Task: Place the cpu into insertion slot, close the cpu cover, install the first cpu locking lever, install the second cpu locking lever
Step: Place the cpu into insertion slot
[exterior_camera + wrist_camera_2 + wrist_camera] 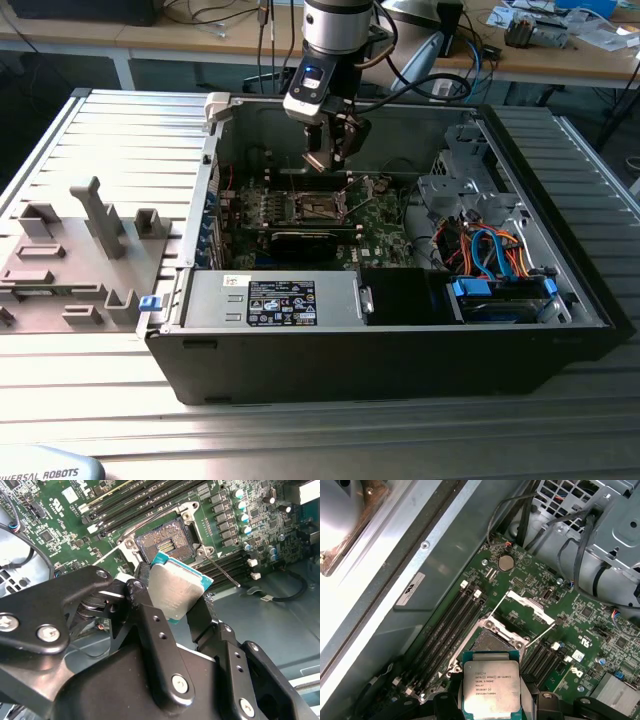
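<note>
Silvery-grey on top, the small flat square cpu is pinched by its edges in our black tool, above the bare silver-rimmed insertion slot in the green circuit board. We judge placement is in hand; seating demands squaring its edges to the slot.

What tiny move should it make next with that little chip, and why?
Probably ease the cpu down toward the insertion slot: the pincer grips it in the air, the slot lies open and bare, and the cpu cover stands swung up.
</note>
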